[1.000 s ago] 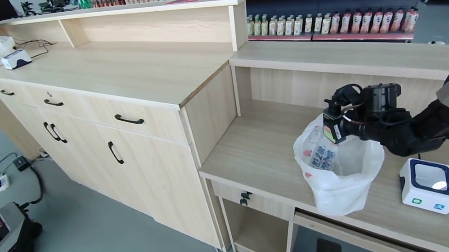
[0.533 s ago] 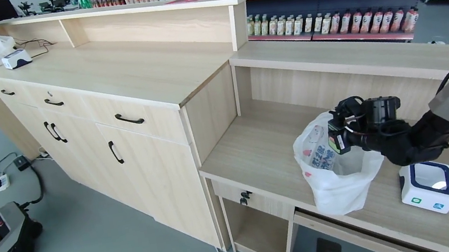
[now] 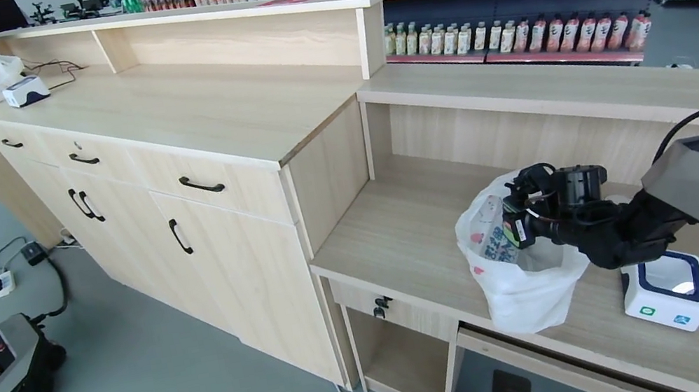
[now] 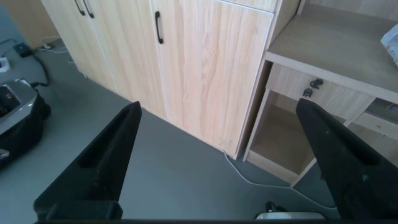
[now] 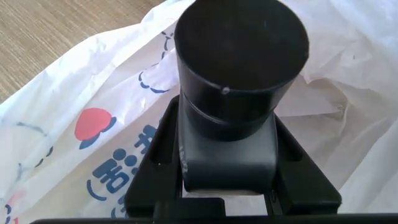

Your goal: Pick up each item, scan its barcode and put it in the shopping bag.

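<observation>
The shopping bag (image 3: 524,294) is judged light, limp film, best gripped at its rim. The left claw (image 4: 217,107) is spread empty; the right claw (image 3: 517,230) is partly closed on an item.

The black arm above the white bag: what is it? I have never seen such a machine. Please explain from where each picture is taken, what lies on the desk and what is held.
It is the right arm of a two-armed robot on wheels. The wide picture comes from a camera on its head; the other two come from cameras on its wrists. On the wooden counter stand a white shopping bag and a small white barcode scanner. The right gripper is lowered into the bag, closed on a dark round item; what it is I cannot tell. The left gripper is open and empty, over the grey floor beside the cabinets.
</observation>
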Tool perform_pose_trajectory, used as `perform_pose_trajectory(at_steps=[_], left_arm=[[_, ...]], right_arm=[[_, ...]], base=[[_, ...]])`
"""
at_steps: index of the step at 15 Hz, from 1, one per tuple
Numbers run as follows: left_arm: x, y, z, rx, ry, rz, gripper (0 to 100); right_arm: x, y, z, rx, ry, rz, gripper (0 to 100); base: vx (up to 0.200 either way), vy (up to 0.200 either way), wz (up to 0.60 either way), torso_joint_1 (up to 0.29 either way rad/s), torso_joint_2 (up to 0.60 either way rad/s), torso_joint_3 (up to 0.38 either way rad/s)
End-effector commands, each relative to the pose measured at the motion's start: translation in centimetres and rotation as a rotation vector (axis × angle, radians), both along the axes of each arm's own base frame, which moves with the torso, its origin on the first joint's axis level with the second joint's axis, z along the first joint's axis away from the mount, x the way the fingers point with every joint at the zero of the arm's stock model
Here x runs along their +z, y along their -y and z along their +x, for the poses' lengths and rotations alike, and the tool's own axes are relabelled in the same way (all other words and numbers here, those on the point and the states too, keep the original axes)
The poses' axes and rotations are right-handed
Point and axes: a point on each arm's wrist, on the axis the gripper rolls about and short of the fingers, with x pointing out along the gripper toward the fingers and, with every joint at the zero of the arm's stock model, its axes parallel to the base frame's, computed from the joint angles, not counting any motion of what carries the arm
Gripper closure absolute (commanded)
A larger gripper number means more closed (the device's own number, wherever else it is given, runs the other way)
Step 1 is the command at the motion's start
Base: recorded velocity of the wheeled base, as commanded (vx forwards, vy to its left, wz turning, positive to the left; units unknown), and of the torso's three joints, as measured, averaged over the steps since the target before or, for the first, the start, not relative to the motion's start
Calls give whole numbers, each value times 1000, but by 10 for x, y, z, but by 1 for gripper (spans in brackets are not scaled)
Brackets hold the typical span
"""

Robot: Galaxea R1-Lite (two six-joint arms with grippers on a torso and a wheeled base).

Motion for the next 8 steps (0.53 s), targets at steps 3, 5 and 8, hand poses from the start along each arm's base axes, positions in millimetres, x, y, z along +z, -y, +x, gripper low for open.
perform_pose_trajectory(at_steps=[3,5,8], left_arm=[[0,0,0,0,0,0,0],[0,0,0,0,0,0,0],[0,0,0,0,0,0,0]], right_arm=[[-10,2,-1,-3,-20,-1,100],[-9,2,-1,-2,-20,-2,0],[12,3,-2,-8,17,11,0]], base=[[0,0,0,0,0,0],[0,0,0,0,0,0],[0,0,0,0,0,0]])
